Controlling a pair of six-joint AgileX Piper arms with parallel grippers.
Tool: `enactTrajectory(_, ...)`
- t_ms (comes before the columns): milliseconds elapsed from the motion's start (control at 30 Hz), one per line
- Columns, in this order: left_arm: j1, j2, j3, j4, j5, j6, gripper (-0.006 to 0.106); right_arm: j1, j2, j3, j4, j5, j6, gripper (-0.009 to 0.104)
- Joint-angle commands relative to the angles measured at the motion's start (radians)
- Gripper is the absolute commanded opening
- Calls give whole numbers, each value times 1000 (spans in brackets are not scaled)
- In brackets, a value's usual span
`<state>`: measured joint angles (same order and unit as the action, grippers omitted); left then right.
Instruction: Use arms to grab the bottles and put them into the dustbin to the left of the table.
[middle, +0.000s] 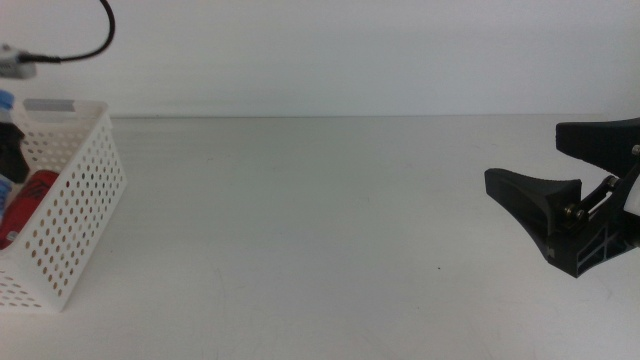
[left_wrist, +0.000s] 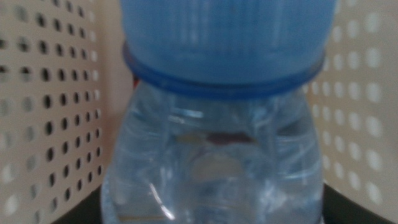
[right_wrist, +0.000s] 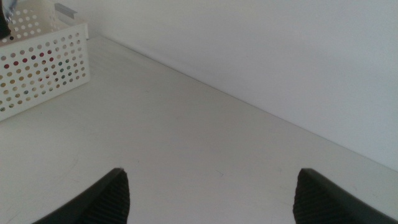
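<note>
Looking down over the white desk (middle: 300, 220), the middle view shows the perforated white dustbin (middle: 85, 200) at the far left edge, with a red can (middle: 30, 195) lying inside it. The left claw is barely visible there inside the bin. The right claw (middle: 530, 165) sits at the right edge, jaws spread apart and holding nothing.

From the left wrist, the clear water bottle (left_wrist: 217, 162) with its blue cap (left_wrist: 227, 37) fills the frame between perforated bin walls (left_wrist: 50, 112); the left claw appears clamped on it.

From the right wrist, the jaws stand wide apart over bare desk, the bin well away.
</note>
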<state>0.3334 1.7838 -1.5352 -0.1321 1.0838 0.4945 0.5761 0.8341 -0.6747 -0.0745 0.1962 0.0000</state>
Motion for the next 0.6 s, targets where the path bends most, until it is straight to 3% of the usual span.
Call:
enactTrajectory(0,1,-27,-42,-24,-43,3,13,2,-4,-27,-10,-70,-13,70)
enactTrajectory(367,1,51,-42,-54,-63,3,16,2,-4,-27,-10,-70,-13,70)
enactTrajectory(467,1,51,-42,-62,-65,2,26,2,-4,-27,-10,-70,-13,70)
enactTrajectory(567,-1,51,-42,-62,-65,2,44,2,-4,-27,-10,-70,-13,70)
